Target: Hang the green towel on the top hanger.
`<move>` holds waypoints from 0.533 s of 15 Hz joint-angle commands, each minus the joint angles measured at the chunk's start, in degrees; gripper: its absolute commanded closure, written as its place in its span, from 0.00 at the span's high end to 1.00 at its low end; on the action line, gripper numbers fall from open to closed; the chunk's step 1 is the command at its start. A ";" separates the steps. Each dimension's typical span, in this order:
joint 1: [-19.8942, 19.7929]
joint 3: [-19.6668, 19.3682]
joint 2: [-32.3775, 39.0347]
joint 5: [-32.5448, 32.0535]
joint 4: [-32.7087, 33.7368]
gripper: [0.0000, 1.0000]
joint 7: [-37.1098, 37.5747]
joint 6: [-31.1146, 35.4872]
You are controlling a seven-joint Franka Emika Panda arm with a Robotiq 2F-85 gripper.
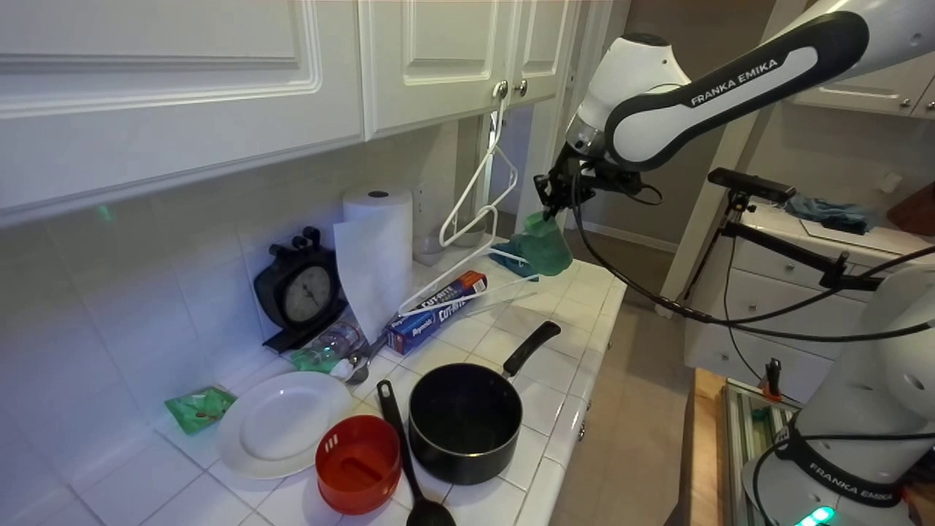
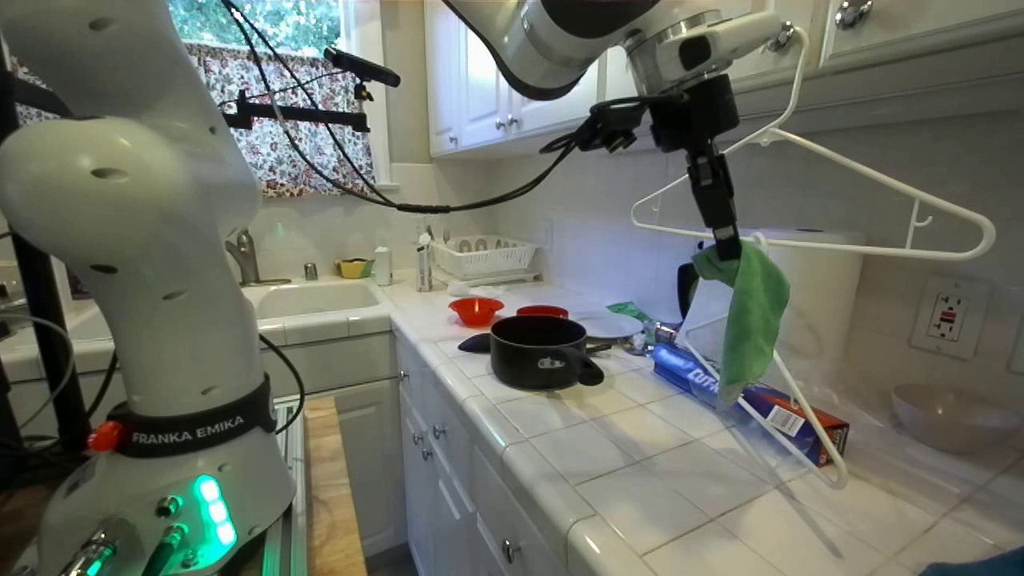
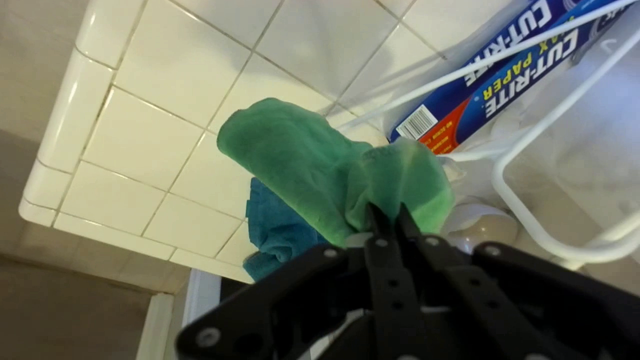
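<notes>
The white top hanger (image 1: 467, 191) hangs from a cabinet knob; it also shows in an exterior view (image 2: 864, 249). A white lower hanger (image 1: 443, 277) hangs beneath it, its lower part over the counter; it shows in an exterior view too (image 2: 808, 414). My gripper (image 2: 727, 248) is shut on an upper edge of the green towel (image 2: 752, 320), which hangs down from the fingertips. In the wrist view the gripper (image 3: 386, 205) pinches the bunched towel (image 3: 295, 155). The gripper is beside the top hanger, about level with its bottom bar. Whether the towel touches the lower hanger cannot be told.
A blue towel (image 3: 280, 225) lies on the counter below. A Cut-Rite box (image 1: 438, 310), paper towel roll (image 1: 380, 241), black pot (image 1: 465, 424), red bowl (image 1: 358, 464), white plate (image 1: 285, 424) and black scale (image 1: 303, 292) stand along the counter. Cabinets are above.
</notes>
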 commanded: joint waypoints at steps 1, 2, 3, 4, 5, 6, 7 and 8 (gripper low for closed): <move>-2.05 1.42 -1.58 -1.45 1.64 0.05 1.17 1.06; -2.29 1.52 -1.54 -1.27 2.40 0.05 1.15 1.43; -2.50 1.66 -1.39 -1.15 3.18 0.05 1.27 1.83; -2.64 1.79 -1.23 -1.10 4.15 0.05 1.32 1.96; -2.73 1.87 -0.87 -1.00 4.92 0.05 1.31 2.50; -2.86 2.03 -0.73 -1.00 5.57 0.05 1.47 2.86; -2.98 2.20 -0.59 -1.09 6.24 0.05 1.68 3.20; -2.96 2.27 -0.31 -0.91 6.93 0.05 1.75 3.50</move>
